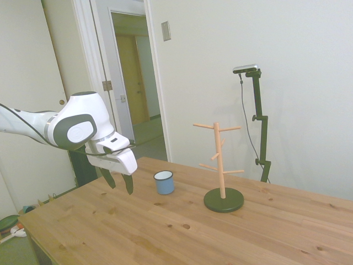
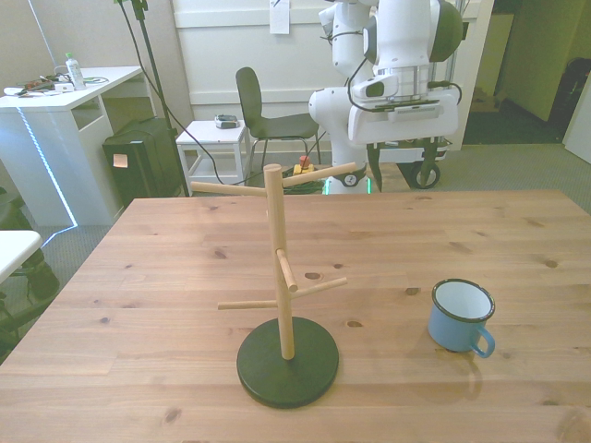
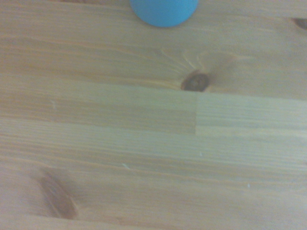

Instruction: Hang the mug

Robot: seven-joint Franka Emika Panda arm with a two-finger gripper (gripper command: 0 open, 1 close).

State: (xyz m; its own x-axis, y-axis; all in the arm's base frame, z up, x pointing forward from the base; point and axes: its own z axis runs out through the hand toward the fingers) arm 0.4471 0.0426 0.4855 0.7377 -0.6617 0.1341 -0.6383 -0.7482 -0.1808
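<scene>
The small light-blue enamel-style mug (image 1: 164, 182) with a white inside and a thin dark rim stands upright on the pale knotted wooden table (image 1: 165, 232), mouth up, well apart from the wooden peg stand (image 1: 222, 165), a slim light-wood post with short side pegs rising from a round dark-green base. In the front view the mug (image 2: 460, 317) sits off toward that view's right of the stand (image 2: 284, 277), its small blue loop handle turned to the near side, away from the stand. It looks like a light, rigid thing: thin hard walls that will not give under a squeeze, a glossy coat that may slip between smooth pads, and enamel that could chip if knocked against a peg. A pinch over the rim, one finger inside and one outside on the side away from the handle, seems the soundest hold, since it leaves the loop free to slide onto a peg. The white arm's two-finger gripper (image 1: 121, 183) hangs near the mug on the side away from the stand, above the table, its dark fingers spread apart and holding nothing. The wrist view shows only the mug's blue wall (image 3: 164, 12) at the frame's edge, out of focus.
</scene>
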